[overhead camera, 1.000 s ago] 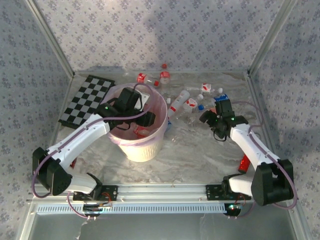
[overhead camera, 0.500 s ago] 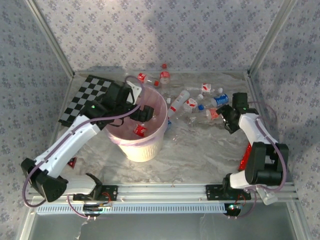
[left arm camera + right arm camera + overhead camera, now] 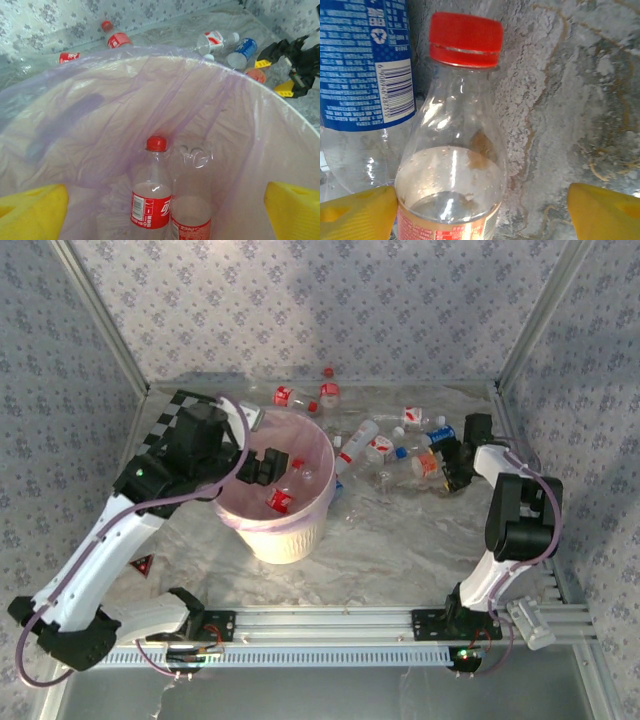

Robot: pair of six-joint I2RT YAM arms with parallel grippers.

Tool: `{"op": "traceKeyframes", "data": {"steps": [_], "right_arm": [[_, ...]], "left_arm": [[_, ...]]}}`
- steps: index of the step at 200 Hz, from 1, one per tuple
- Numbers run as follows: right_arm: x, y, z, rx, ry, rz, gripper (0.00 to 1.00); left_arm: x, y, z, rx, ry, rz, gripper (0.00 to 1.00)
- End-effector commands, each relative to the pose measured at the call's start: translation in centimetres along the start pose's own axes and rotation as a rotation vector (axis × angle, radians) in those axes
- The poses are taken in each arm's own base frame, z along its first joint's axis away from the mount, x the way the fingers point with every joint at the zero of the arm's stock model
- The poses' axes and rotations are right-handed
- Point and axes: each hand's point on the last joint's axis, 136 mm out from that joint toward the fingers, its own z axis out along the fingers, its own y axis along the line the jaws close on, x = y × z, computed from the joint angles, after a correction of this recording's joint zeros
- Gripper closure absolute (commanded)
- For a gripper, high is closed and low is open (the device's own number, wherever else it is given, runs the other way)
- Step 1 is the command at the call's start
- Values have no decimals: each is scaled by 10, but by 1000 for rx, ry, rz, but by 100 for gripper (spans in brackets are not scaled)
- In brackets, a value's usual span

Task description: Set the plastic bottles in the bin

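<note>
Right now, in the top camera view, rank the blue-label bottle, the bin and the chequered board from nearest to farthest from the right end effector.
1. The blue-label bottle, close beside the right end effector, on the far side of it.
2. The bin, left of centre on the table.
3. The chequered board, far left, beyond the bin.

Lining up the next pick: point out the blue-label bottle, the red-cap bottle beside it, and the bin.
Blue-label bottle [image 3: 367, 60]: right wrist view, on its label.
Red-cap bottle [image 3: 465, 37]: right wrist view, on its cap.
Bin [image 3: 285, 540]: top view, outer wall.
</note>
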Motion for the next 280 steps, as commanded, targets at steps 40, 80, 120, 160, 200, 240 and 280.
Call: {"op": "traceKeyframes", "data": {"steps": [40,80,120,160,200,240,280], "right_arm": [[-12,2,18,31,-4,39,4],[-15,0,11,49,-24,-2,14],[-20,-3,-4,52,-51,-38,34],[-20,-4,-27,39,-70,-90,52],[-13,5,-73,-19,-111,-245,62],[2,20,-122,-138,-154,-393,75],[39,74,-187,-470,-121,-597,81]], "left_arm": [[-2,5,-19,-16,-34,14,0],[-5,1,-18,1,-34,6,0],[-9,-3,-18,26,-48,-6,0],[-11,-8,-17,48,-53,-11,0],[-29,-25,-25,144,-107,-54,1],[-49,-45,-26,249,-146,-55,1],[-75,-73,-24,384,-153,-35,1]]}}
